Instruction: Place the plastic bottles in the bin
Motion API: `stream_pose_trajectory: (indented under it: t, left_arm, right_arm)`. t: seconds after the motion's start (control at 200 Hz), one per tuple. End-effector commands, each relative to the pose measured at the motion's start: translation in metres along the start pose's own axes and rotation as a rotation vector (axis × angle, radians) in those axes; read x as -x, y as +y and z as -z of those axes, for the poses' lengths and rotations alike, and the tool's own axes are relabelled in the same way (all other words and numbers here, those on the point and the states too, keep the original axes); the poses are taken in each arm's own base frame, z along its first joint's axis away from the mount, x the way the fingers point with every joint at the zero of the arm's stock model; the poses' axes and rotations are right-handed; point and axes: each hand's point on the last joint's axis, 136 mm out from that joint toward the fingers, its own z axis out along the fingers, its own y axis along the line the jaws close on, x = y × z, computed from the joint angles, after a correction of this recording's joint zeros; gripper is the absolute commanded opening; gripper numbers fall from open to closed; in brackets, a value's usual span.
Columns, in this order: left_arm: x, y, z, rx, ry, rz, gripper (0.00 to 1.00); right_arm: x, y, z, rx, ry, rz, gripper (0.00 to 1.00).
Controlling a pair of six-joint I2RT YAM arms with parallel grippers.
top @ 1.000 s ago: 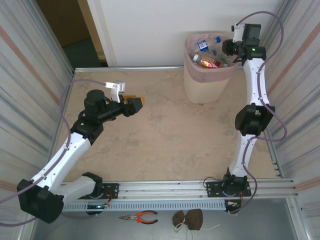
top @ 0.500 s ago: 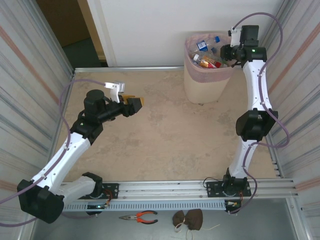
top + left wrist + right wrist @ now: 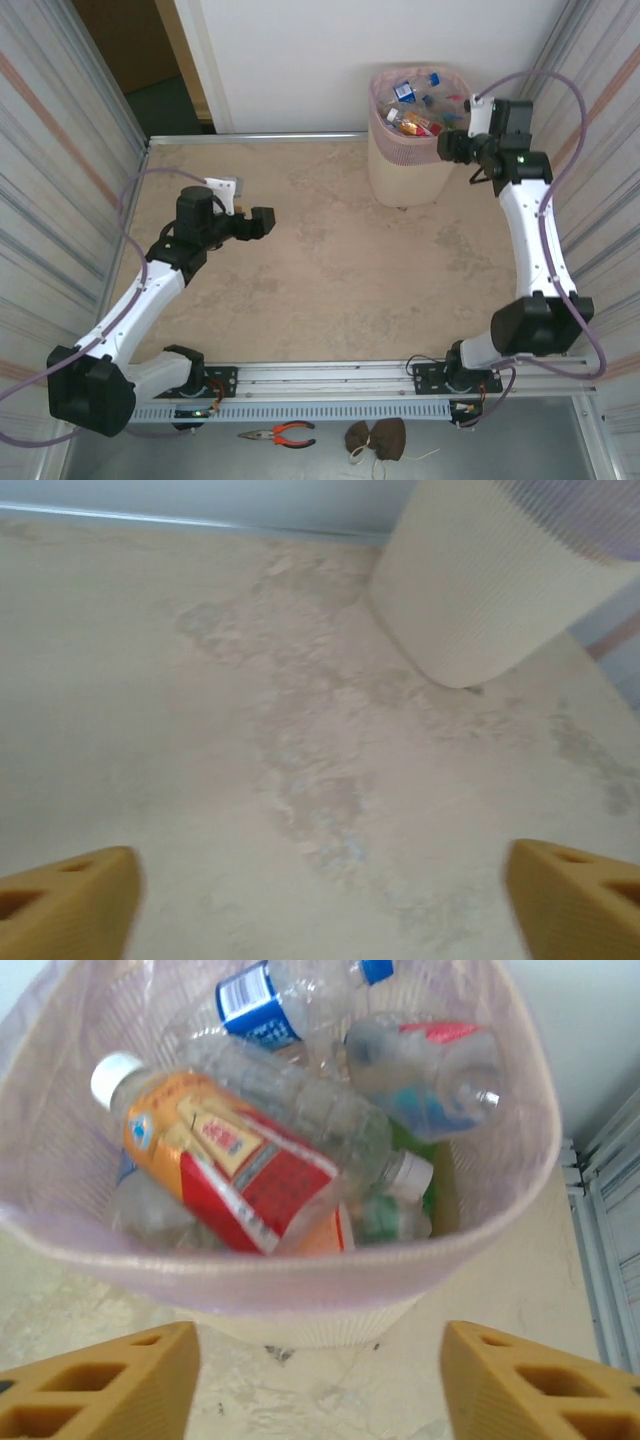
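Hovering: right fingers (image 3: 100,1385) apart, empty, beside bin (image 3: 300,1295) rim | left fingers (image 3: 70,900) spread, empty, over table (image 3: 150,680)

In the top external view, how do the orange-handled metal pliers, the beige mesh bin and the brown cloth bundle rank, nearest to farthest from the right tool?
1. Beige mesh bin: next to the right tool, far side.
2. Brown cloth bundle: on the grey near ledge.
3. Orange-handled metal pliers: same ledge, further left.
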Motion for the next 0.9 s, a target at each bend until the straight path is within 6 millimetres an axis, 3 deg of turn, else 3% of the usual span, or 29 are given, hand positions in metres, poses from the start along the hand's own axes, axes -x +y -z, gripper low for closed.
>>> stream_pose_trajectory:
  t: [0.0,0.105,0.155,0.371,0.531,0.691,0.892]
  left_arm:
    - [-0.011,0.04,-0.002,0.189,0.007,-0.048,0.99]
    - [-0.016,0.065,-0.003,0.313,-0.004,-0.075,0.99]
    - [-0.017,0.075,-0.002,0.364,-0.012,-0.099,0.99]
    - [-0.029,0.11,-0.006,0.514,-0.042,-0.192,0.99]
    - [-0.048,0.124,-0.019,0.531,-0.028,-0.318,0.99]
    - [-0.061,0.144,-0.029,0.596,-0.042,-0.363,0.99]
    - [-0.049,0.136,-0.038,0.49,-0.198,-0.422,0.99]
  right_arm:
    - [-0.018,0.003,0.002,-0.004,-0.045,-0.024,0.75]
    - [-0.052,0.001,-0.002,-0.024,-0.047,-0.031,0.89]
    - [-0.069,-0.003,-0.007,-0.046,-0.044,-0.034,1.0]
    - [-0.132,-0.015,-0.039,-0.111,-0.049,-0.047,0.99]
    - [-0.17,-0.023,-0.065,-0.13,-0.063,-0.074,0.99]
    - [-0.191,-0.039,-0.08,-0.178,-0.115,-0.132,0.99]
    - [-0.212,-0.051,-0.091,-0.174,-0.103,-0.225,0.99]
